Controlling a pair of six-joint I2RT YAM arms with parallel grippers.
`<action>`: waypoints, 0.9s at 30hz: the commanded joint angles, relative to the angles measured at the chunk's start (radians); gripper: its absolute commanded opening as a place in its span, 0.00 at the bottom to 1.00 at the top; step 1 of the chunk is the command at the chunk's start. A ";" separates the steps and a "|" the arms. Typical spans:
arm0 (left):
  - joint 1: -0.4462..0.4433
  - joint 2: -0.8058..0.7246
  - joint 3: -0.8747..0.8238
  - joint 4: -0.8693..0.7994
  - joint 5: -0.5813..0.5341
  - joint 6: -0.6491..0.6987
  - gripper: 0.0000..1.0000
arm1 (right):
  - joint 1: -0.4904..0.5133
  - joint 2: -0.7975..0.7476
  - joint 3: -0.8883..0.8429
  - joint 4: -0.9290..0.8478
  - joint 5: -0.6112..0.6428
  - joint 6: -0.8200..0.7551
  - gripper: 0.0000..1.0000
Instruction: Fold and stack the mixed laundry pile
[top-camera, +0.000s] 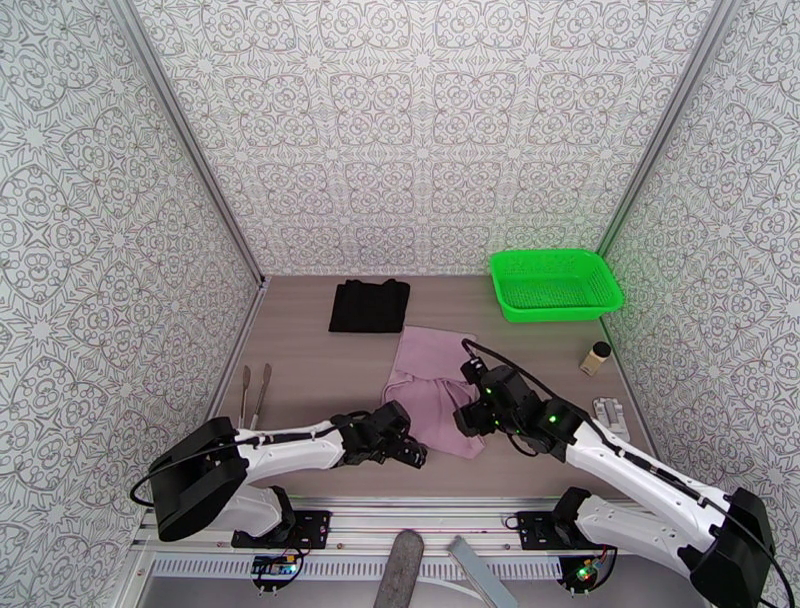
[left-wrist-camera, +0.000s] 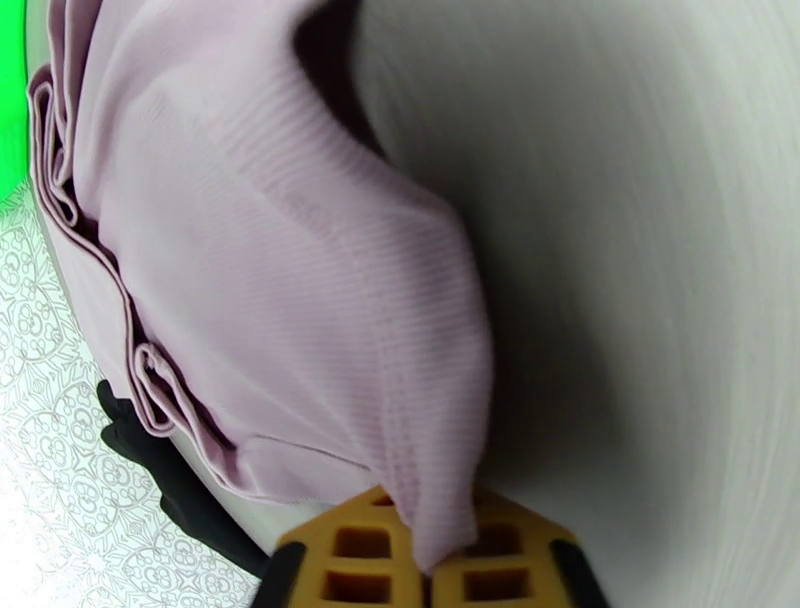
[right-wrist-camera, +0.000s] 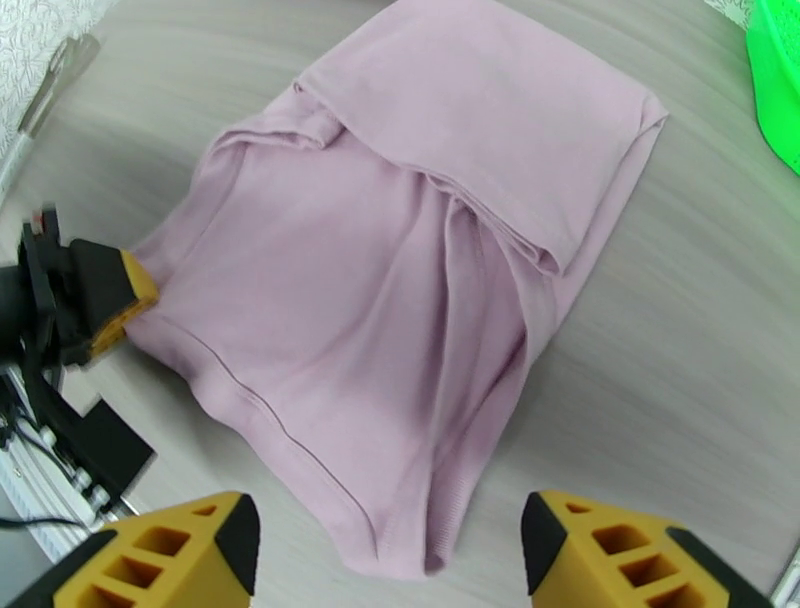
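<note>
The dusty pink shirt lies partly folded mid-table, its far half doubled over. My left gripper is shut on the shirt's near-left corner; the cloth runs down between its orange fingertips. In the top view that gripper sits at the shirt's near-left edge. My right gripper hovers open over the shirt's near hem, nothing between its fingers; from above it is at the shirt's near-right side. The black garment lies folded flat at the back, apart from both grippers.
A bright green mesh basket stands at the back right. A small capped bottle and a white ridged piece sit by the right wall. Two slim metal tools lie near the left wall.
</note>
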 joint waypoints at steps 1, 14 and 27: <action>0.008 -0.006 0.038 -0.026 -0.012 -0.072 0.00 | 0.006 -0.032 0.067 -0.007 -0.011 -0.106 0.74; -0.085 -0.085 0.028 0.012 -0.019 -0.361 0.00 | 0.030 0.195 0.227 -0.304 0.177 -0.775 0.83; -0.101 -0.279 0.016 -0.138 0.003 -0.423 0.00 | 0.157 0.094 0.091 -0.384 0.078 -1.162 0.78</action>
